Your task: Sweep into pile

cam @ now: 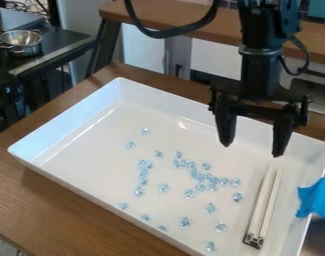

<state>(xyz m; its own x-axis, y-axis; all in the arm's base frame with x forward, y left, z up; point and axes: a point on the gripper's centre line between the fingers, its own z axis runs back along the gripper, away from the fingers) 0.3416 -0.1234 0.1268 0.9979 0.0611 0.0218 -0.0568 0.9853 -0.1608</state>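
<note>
My gripper (251, 147) hangs over the right part of a large white tray (91, 117), its two fingers spread apart with nothing between them. Several small clear-blue pieces (201, 178) lie scattered on the tray's floor, densest around the middle and lower right. A few, such as a lone piece (146, 131), sit apart from the cluster. Inside the tray at the right lies a long white tool (265, 202) with a dark metal end toward the front; its far end is a little below the gripper's fingertips.
Blue tape (316, 201) is stuck over the tray's right rim. The tray's raised walls surround the pieces, on a brown wooden table (51, 202). A metal bowl (21, 42) stands on a dark surface at the upper left.
</note>
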